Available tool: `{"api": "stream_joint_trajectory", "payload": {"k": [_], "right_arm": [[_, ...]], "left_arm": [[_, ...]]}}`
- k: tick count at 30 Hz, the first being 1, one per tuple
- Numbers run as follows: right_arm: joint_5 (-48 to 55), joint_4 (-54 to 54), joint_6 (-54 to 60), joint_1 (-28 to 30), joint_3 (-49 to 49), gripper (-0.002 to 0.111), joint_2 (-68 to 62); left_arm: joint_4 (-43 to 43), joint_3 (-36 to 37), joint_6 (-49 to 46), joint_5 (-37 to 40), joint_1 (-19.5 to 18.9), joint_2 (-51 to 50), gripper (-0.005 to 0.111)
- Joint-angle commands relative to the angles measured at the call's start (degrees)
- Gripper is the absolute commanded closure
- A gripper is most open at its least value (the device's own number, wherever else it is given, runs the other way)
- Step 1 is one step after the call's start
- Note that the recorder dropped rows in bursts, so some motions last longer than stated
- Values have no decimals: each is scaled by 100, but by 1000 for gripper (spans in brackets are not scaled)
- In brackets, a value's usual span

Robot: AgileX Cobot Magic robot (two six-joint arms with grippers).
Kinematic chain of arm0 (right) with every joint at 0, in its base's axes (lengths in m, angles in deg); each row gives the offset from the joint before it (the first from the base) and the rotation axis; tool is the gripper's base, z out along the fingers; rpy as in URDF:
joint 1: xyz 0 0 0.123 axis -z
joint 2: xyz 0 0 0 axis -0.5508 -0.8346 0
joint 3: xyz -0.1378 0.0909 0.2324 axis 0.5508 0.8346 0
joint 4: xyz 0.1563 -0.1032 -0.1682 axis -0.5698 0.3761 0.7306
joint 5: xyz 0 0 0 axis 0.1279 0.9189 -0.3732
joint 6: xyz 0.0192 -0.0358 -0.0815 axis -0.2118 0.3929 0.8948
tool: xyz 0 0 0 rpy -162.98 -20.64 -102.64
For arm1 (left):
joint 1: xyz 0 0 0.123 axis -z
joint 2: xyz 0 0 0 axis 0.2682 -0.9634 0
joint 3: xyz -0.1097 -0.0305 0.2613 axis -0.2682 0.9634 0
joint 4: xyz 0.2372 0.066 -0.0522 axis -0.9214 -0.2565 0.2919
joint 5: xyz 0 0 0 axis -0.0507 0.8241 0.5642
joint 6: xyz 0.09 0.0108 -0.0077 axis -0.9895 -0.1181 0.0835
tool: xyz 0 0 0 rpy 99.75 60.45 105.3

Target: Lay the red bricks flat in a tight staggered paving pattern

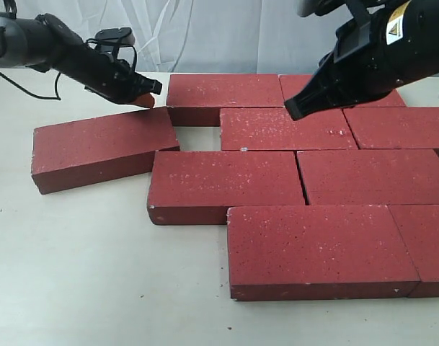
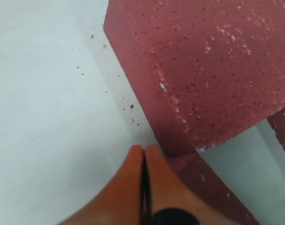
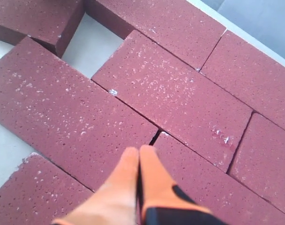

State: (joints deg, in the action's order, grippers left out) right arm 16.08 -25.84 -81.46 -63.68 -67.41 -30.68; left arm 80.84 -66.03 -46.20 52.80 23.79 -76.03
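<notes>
Left gripper, tips together, sits at the one-o'clock corner of the skewed red brick; right gripper, likewise together, hangs over the paved bricks.

Exterior cam looks down at an angle over the red bricks; both wrist cams hover close above them.

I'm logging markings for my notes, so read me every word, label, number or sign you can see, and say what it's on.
Nothing here can be read.
The sticker on the right arm: yellow and white, too small to read.
The bricks: no lettering in any view, only pale speckles.
</notes>
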Motion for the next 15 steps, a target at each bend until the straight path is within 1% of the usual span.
{"api": "stream_joint_trajectory", "payload": {"k": [1,4,6,8,9,11,13,15], "right_arm": [[-218,62,8,27,209,109,5],[-429,138,18,27,424,109,-66],[-474,78,18,27,503,109,-175],[-474,-40,18,27,501,109,-307],[-501,-122,48,27,501,109,-370],[-501,-182,48,27,501,109,-484],[-501,-182,48,27,501,109,-543],[-501,-182,48,27,501,109,-574]], "left_arm": [[-111,-148,-21,-163,-86,15,107],[-739,-182,348,-72,-229,218,107],[-1253,-182,679,377,-411,493,107],[-1519,-57,686,944,-591,828,107],[-1520,56,630,1102,-658,984,107],[-1469,460,620,1330,-792,1412,107],[-1444,949,602,1407,-850,1864,107],[-1444,1522,576,1652,-871,2368,107]]}}
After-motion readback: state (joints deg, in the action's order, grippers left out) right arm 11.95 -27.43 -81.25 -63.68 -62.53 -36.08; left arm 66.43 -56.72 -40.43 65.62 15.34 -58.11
